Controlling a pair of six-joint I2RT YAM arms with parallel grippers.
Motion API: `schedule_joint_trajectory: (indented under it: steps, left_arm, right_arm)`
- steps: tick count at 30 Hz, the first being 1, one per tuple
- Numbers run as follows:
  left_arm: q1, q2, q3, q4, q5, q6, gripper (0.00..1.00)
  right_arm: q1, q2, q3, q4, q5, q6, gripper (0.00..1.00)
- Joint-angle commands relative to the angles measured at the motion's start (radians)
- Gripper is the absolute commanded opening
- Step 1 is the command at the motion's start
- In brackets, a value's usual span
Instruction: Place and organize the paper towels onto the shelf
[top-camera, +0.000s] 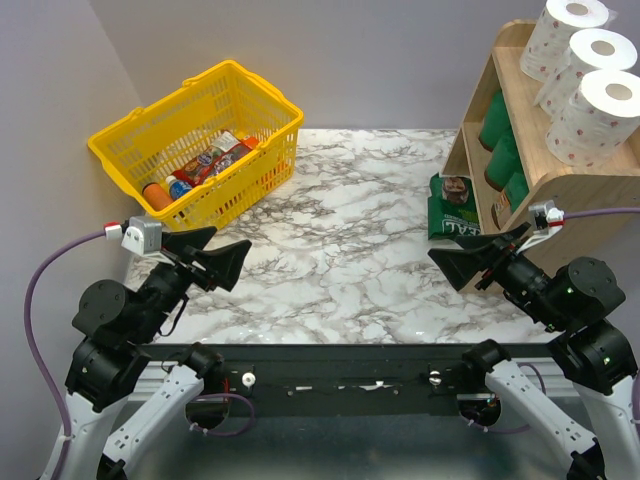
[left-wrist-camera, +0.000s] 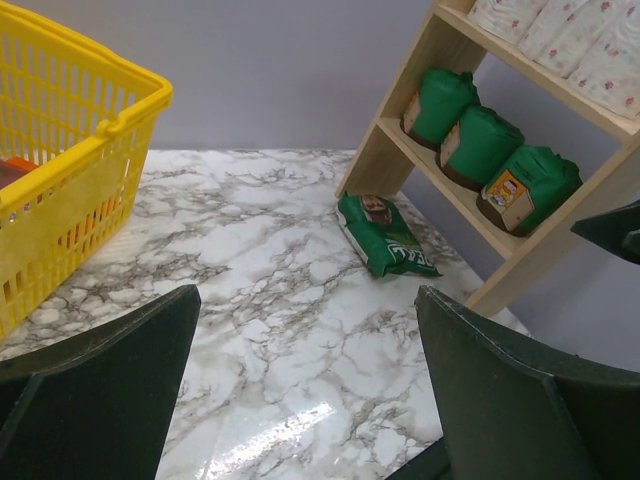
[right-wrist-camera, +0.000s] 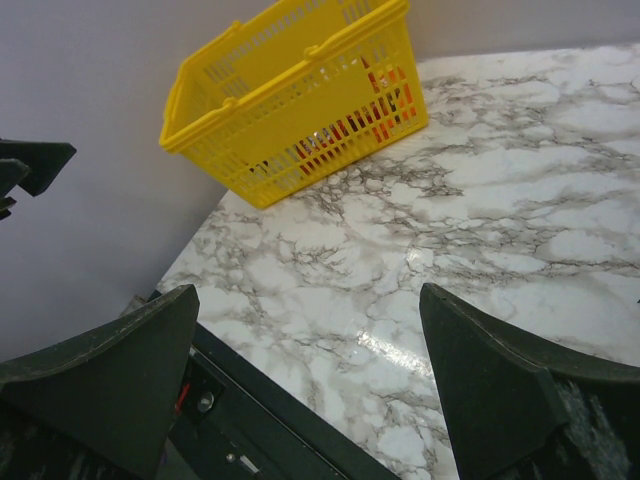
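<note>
Three white paper towel rolls with red dots stand in a row on the top tier of the wooden shelf at the far right. Three green packets with brown bottoms stand on the lower tier. They also show in the top view. My left gripper is open and empty, high at the near left. My right gripper is open and empty, near the shelf's front foot. In the left wrist view the shelf stands at the right, with the white rolls along the top edge.
A yellow plastic basket with bottles and packets stands at the far left; it also shows in the right wrist view. A green packet lies on the marble table against the shelf's left side, also seen in the left wrist view.
</note>
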Motion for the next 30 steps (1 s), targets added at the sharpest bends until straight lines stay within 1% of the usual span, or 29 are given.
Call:
schedule_joint_trajectory:
  steps: [1, 23, 30]
  left_arm:
    - [-0.001, -0.017, -0.002, -0.006, 0.020, -0.002, 0.99]
    - [-0.001, -0.034, -0.008, -0.004, 0.021, -0.008, 0.99]
    - [-0.001, -0.038, -0.007, -0.004, 0.021, -0.010, 0.99]
  right_arm:
    - [0.002, -0.013, 0.014, -0.012, 0.018, 0.005, 1.00]
    - [0.003, -0.015, 0.013, -0.016, 0.004, 0.012, 1.00]
    - [0.002, -0.007, 0.013, -0.019, 0.025, 0.005, 1.00]
